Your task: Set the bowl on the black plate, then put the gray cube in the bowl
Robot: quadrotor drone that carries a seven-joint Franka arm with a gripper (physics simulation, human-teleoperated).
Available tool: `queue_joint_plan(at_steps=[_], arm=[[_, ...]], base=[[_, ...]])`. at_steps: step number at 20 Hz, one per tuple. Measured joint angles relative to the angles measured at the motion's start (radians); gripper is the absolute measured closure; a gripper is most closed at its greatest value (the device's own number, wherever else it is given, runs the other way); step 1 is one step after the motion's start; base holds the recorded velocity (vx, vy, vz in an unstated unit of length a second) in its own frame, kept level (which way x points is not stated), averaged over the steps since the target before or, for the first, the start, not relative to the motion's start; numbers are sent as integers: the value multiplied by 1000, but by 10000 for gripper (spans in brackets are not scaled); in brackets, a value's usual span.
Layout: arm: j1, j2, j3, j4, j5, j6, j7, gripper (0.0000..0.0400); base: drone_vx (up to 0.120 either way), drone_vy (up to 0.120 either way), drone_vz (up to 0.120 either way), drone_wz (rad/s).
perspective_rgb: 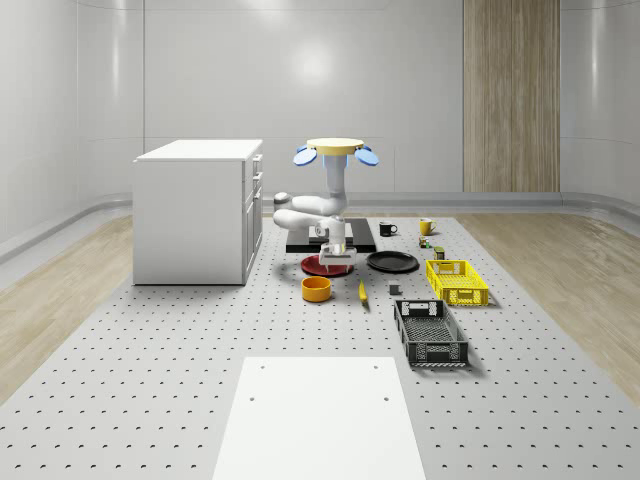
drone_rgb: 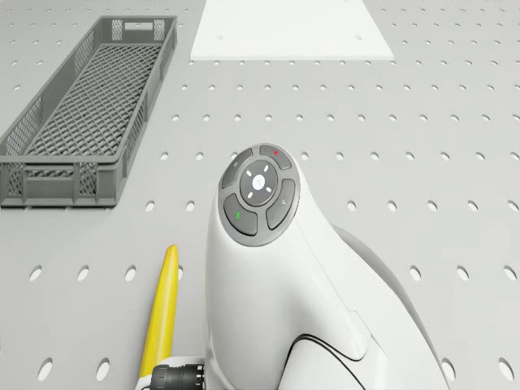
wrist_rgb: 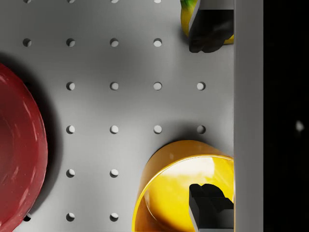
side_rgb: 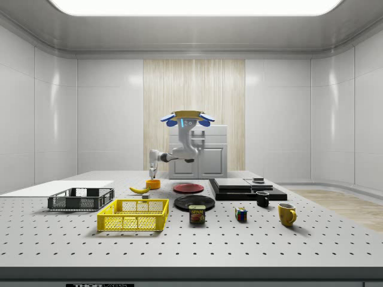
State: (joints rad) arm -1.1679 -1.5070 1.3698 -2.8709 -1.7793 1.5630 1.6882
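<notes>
Bowl: orange-yellow bowl (perspective_rgb: 317,289) sat upright on the perforated table (perspective_rgb: 180,380), toward the whole-scene view's front of the red plate (perspective_rgb: 318,265), near it but apart; in the wrist view the bowl (wrist_rgb: 178,193) lay partly under one finger.
Black plate: target plate (perspective_rgb: 392,262) lay flat to the whole-scene view's right of the red plate, bare, well apart from the bowl.
Gray cube: small gray cube (perspective_rgb: 395,290) sat on the table between the black plate and the gray crate (perspective_rgb: 430,333); untouched.
Gripper: gripper (wrist_rgb: 210,118) pointed down, above the bowl's side; fingers (wrist_rgb: 210,208) spread wide, holding nothing. One finger hung over the bowl's inside, the other over the banana (wrist_rgb: 188,17).
Drone: hovered above the red plate, arm reaching forward and down toward the bowl.
Step in hand: judged as lining up to grasp the bowl; nothing placed yet.
Doing it well: shift so the fingers straddle one wall of the bowl rim, one inside and one outside, then descend straight and close.
Risk: far finger was close over the banana (perspective_rgb: 362,291); descending as-is could knock it. An off-centre rim pinch could tilt the bowl on lift.
Next need: lift clear of the red plate before carrying across to the black plate.
</notes>
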Motion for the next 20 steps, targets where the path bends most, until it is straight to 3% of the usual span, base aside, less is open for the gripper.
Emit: queue_joint_plan(at_steps=[2,10,20], arm=[[-1,-3,0,0,1,2,0,0],[61,-20,-5,4,1,22,-65,0],[82,-38,-127,38,-110,81,-109,0]], base=[[100,0,0,0],[0,0,0,0],[0,0,0,0]])
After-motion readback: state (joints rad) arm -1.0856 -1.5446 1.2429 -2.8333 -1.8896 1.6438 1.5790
